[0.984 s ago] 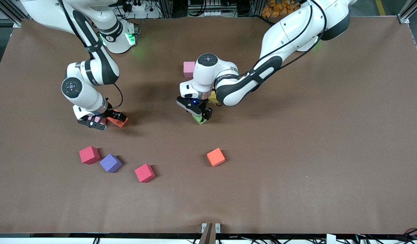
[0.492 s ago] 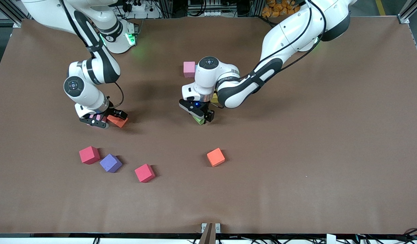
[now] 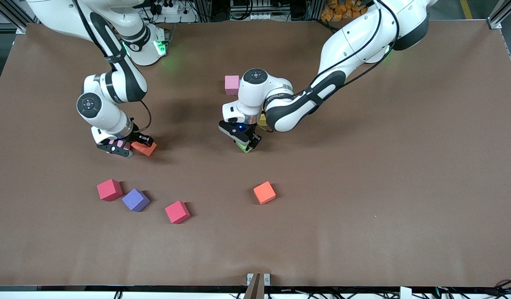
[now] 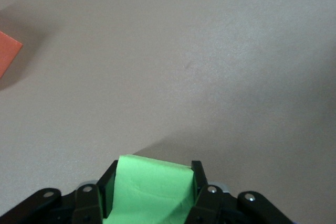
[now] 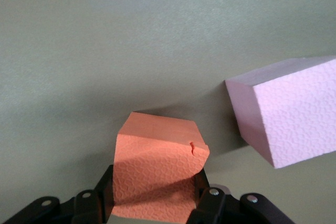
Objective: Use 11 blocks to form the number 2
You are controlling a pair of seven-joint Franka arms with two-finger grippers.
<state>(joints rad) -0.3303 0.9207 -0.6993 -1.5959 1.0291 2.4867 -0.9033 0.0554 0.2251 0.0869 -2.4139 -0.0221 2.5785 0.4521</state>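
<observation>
A green block [image 4: 152,188] of matte foam is being clamped between the jaws of the left gripper [image 3: 246,142], low at the middle of the brown surface [image 3: 363,187]; its face is smooth and slightly creased. An orange block [image 5: 157,167], pebbled in texture and dented at one corner, is being squeezed between the jaws of the right gripper [image 3: 128,148], toward the right arm's end. A pink block [image 5: 287,109] with the same pebbled skin is lying just beside those jaws, apart from the orange one. A second pink block [image 3: 231,84] is lying beside the left arm, and a yellow block [image 3: 262,120] is being partly hidden by that arm close to its jaws. A second orange block [image 3: 264,192], a purple block [image 3: 135,199] and two red cubes [image 3: 109,189] are being left loose, well apart from both pairs of jaws. No digit shape is being shown. No writing can be read.
</observation>
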